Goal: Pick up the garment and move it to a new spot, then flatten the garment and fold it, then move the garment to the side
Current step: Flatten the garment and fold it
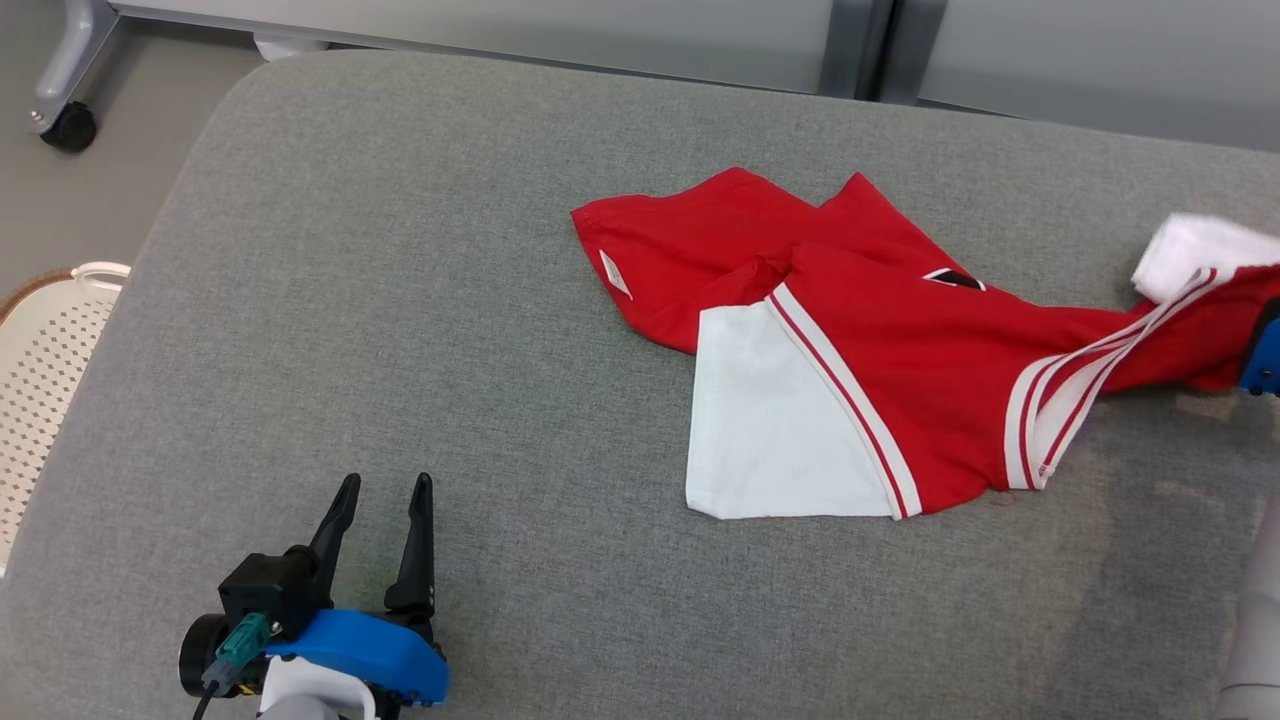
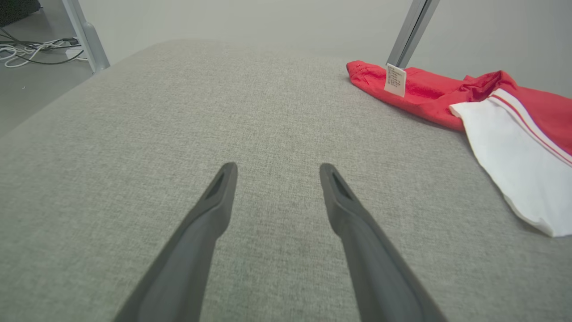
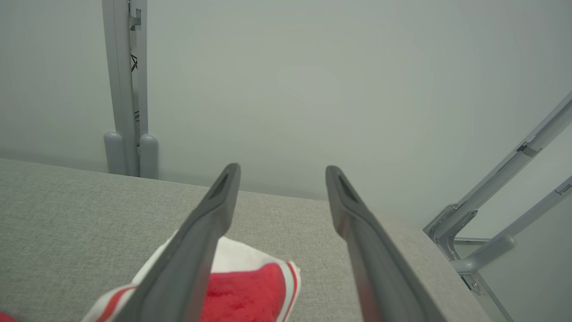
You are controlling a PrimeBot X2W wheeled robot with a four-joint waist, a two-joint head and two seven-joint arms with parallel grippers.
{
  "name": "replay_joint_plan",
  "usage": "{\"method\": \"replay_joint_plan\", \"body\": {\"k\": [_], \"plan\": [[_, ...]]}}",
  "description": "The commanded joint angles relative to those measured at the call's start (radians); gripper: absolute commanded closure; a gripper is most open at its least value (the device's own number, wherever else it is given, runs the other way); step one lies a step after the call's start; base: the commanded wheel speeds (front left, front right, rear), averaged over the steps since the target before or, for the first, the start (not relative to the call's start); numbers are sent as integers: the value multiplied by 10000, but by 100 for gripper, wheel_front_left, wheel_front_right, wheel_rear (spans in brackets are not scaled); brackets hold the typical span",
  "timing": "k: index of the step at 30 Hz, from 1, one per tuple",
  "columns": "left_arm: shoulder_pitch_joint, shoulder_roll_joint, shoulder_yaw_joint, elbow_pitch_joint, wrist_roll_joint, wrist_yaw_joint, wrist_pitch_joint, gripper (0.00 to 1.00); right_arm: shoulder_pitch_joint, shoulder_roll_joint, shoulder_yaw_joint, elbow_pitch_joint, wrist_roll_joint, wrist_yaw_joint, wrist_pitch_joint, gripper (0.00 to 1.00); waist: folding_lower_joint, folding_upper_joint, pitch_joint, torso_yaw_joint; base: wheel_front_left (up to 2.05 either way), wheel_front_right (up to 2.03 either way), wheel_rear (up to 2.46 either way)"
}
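One garment — red, with a white panel and striped trim — lying rumpled on the grey tabletop, from centre to right edge in the head view. Left gripper: fingers spread wide, empty, over bare tabletop well apart from the garment. Right gripper: fingers likewise wide apart, clamping nothing — the garment's striped end shows behind one finger.
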Motion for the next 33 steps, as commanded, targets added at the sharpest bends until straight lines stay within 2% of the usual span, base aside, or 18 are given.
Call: {"method": "replay_joint_plan", "body": {"k": [1, 5, 7, 11, 15, 18, 22, 27, 33], "plan": [[-68, 34, 68, 28, -81, -17, -29, 0, -199, 78, -142, 70, -171, -3, -89, 0, -1, -2, -38, -47, 0, 0, 0], [-44, -33, 100, 42, -38, -17, -29, 0, -20, 134, 142, 729, 103, -3, -715, 0, -1, -2, -138, -254, 0, 0, 0], [-20, -56, 77, 14, -19, -17, -29, 0, 267, 151, 608, 1325, 530, -3, -983, 0, -1, -2, -207, -378, 0, 0, 0], [3, -84, 41, 17, 22, -17, -28, 0, 839, 128, 1750, 2468, 1732, -3, -1291, 0, -1, -2, -315, -604, 0, 0, 0], [46, -63, 9, 33, 27, -17, -28, 0, 1400, 135, 3006, 3292, 3430, -3, -1421, 0, -1, -2, -414, -730, 0, 0, 0], [77, -68, -15, 92, 43, -17, -28, 0, 1998, 137, 4183, 3035, 4912, -3, -1424, 0, -1, -2, -451, -758, 0, 0, 0], [166, -74, 13, 111, 68, -18, -28, 0, 3011, 131, 5236, 2230, 6398, -3, -1427, 0, -1, -2, -511, -775, 0, 0, 0], [220, -128, 81, 119, 101, -18, -28, 0, 4033, 131, 6324, 1540, 7310, -2, -1428, 0, -1, -2, -597, -769, 0, 0, 0], [250, -182, 80, 97, 184, -18, -28, 0, 4509, 127, 7176, 1413, 7860, -2, -1429, 0, -1, -2, -685, -757, 0, 0, 0]]}}
